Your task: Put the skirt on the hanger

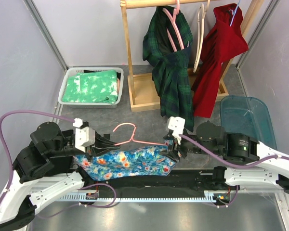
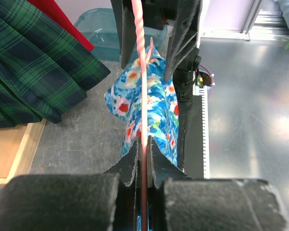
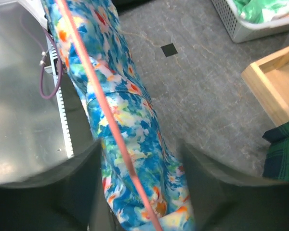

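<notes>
Now | left pincer [image 2: 142,155] clenched on hanger [image 2: 143,110], clear from its wrist and from above | right pincer [image 3: 142,187] spread astride skirt [image 3: 123,113]

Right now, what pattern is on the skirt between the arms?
The skirt is blue with orange, yellow and white flowers, clearest in the right wrist view.

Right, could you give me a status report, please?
Left tool shut on thin pink hanger. Right tool open, straddling blue floral fabric skirt. No obstruction visible.

the skirt [image 1: 127,162] is soft printed cloth, the hanger [image 2: 144,110] smooth glossy plastic, the rack [image 1: 144,96] pale bare wood, the table [image 1: 111,118] matt grey.
</notes>
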Controlling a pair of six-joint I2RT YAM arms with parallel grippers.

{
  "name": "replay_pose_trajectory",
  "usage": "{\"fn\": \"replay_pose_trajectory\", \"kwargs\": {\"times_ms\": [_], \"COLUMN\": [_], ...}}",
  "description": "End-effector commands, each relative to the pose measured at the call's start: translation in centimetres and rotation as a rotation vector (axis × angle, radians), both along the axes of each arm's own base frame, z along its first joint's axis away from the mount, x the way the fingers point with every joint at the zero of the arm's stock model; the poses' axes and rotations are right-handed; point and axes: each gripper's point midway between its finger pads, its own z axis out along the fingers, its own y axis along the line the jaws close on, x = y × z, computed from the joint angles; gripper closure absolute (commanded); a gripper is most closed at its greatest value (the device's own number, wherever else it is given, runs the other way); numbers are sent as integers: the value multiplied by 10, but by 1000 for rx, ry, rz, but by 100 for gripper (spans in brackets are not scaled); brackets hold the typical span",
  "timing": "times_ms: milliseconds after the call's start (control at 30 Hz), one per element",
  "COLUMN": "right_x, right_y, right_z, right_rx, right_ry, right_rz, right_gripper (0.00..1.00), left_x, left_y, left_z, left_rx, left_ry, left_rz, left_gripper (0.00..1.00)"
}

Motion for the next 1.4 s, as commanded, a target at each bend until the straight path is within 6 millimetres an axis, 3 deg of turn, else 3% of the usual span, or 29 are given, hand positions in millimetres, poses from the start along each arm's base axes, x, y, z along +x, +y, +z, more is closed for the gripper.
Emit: {"fn": "replay_pose_trajectory", "kwargs": {"times_ms": [0, 33, 67, 133, 267, 500, 733, 833, 900, 1133, 1267, 1367], "right_x": [7, 7, 8, 9, 11, 30, 33, 33, 34, 43, 65, 77], "right_y": [6, 8, 9, 9, 7, -1, -7, -10, -11, -21, -37, -43], "right_z": [7, 5, 5, 5, 9, 36, 58, 66, 69, 77, 82, 85], "right_rx": [32, 28, 26, 29, 47, 136, 208, 240, 248, 281, 290, 276], "right_ry": [1, 7, 10, 18, 18, 1, 9, 12, 10, 13, 4, -3], "right_rz": [-41, -41, -48, -63, -79, -213, -258, -265, -274, -350, -517, -614], "right_gripper": [47, 57, 77, 99, 100, 100, 100, 100, 100, 100, 100, 100], "left_x": [-9, -9, -8, -7, 2, 20, 38, 48, 55, 85, 107, 104], "left_y": [4, 4, 5, 4, 7, 8, 14, 18, 19, 37, 69, 78], "left_z": [30, 30, 29, 28, 28, 22, 24, 27, 27, 33, 44, 52], "left_rx": [-81, -81, -81, -79, -79, -74, -86, -96, -95, -125, -196, -247], "left_ry": [-91, -90, -88, -84, -81, -54, -44, -38, -30, -9, -2, -12], "left_rz": [-30, -28, -25, -19, 40, 134, 250, 317, 356, 564, 792, 814], "left_gripper": [98, 98, 98, 98, 98, 98, 96, 82, 62, 12, 3, 2]}}
